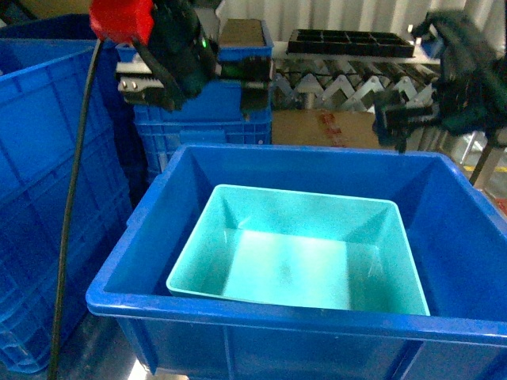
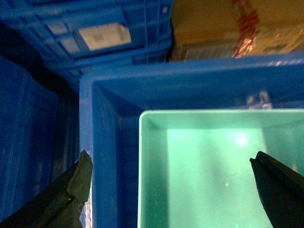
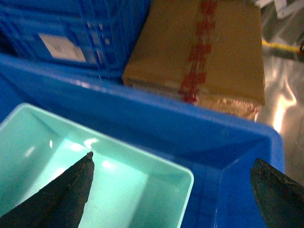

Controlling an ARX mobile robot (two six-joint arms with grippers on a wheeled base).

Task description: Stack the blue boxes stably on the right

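Note:
One light turquoise blue box sits inside a large dark blue crate, nearer its left wall. The tub is empty. My left gripper hangs open high above the crate's far left corner. In the left wrist view this gripper straddles the crate's left wall and the blue box's left rim without touching. My right gripper hangs open above the far right. In the right wrist view it spans the blue box's far right corner and the crate's rim, holding nothing.
Tall dark blue ribbed crates stand close on the left, and more are stacked behind. A taped cardboard box sits behind the crate. A roller conveyor carries a black tray. A black cable hangs at left.

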